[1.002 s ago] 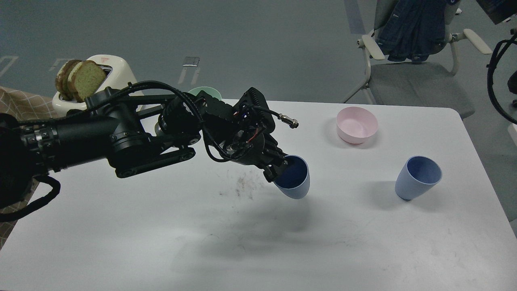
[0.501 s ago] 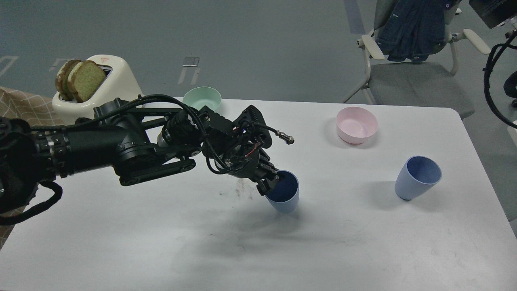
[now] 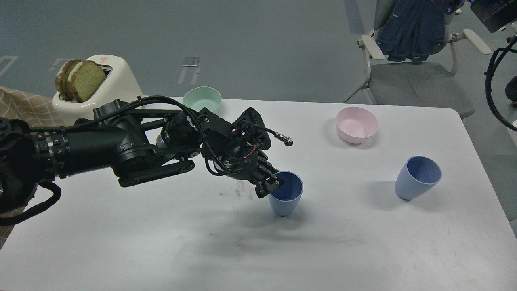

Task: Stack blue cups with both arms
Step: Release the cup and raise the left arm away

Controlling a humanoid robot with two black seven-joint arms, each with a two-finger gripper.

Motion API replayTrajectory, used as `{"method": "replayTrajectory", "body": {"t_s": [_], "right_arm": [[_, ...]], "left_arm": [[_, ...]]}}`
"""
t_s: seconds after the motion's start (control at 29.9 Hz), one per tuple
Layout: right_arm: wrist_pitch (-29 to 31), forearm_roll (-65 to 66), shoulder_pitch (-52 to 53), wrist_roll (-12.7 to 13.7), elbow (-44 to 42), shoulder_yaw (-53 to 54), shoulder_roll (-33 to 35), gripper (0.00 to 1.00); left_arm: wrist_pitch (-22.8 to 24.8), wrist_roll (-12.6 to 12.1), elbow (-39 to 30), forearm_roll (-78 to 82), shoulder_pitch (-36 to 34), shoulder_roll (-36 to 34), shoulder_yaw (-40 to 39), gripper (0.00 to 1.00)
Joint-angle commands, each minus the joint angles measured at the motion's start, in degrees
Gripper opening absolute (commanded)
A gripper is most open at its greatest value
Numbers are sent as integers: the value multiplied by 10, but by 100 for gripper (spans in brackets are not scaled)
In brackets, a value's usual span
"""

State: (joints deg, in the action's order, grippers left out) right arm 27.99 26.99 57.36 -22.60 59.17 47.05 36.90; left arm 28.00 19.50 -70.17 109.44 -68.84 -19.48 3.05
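Note:
One blue cup [image 3: 286, 199] stands upright near the middle of the white table [image 3: 161, 242]. My left gripper [image 3: 271, 185] is at its left rim, with one finger inside the cup and one outside, shut on the rim. The second blue cup [image 3: 417, 178] stands alone at the right, leaning slightly, with nothing touching it. A black part of my right arm with white lettering [image 3: 494, 16] shows in the top right corner. Its fingers are cut off by the frame edge.
A pink bowl [image 3: 357, 124] sits at the back right of the table and a mint-green bowl [image 3: 202, 99] at the back. A white toaster [image 3: 109, 87] with bread stands at the back left. A chair [image 3: 408, 81] stands beyond the table. Black cables [image 3: 490, 81] hang at the right edge.
My left gripper has moved down and slightly left with the blue cup. The cup went from tilted in the air to upright on the table. The right cup has not moved.

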Motion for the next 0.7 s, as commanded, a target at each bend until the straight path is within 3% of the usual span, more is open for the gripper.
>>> {"method": "replayTrajectory", "body": {"t_s": [0.0, 0.03, 0.1, 0.17, 0.27, 0.43, 0.5, 0.67], "right_arm": [[0, 0, -1, 0, 0, 0, 1, 100], [0, 0, -1, 0, 0, 0, 2, 100], [0, 0, -1, 0, 1, 0, 5, 100], [0, 0, -1, 0, 1, 0, 7, 100], [0, 0, -14, 0, 2, 1, 26, 100], [0, 2, -39, 0, 3, 1, 82, 100], [0, 11, -58, 0, 9, 1, 126, 100], [0, 116, -102, 0, 44, 1, 205, 100]], "left_arm": [[0, 0, -6, -16, -7, -6, -2, 69], [0, 0, -8, -31, -12, -8, -7, 79], [0, -1, -12, -68, -30, -20, -16, 89], [0, -3, -15, -101, -50, -33, -25, 94], [0, -6, -15, -217, -83, -56, -78, 96], [0, -25, -6, -389, -81, -119, -184, 96], [0, -39, 5, -463, -54, -144, -225, 96], [0, -39, 34, -593, 17, -157, -295, 96]]}}
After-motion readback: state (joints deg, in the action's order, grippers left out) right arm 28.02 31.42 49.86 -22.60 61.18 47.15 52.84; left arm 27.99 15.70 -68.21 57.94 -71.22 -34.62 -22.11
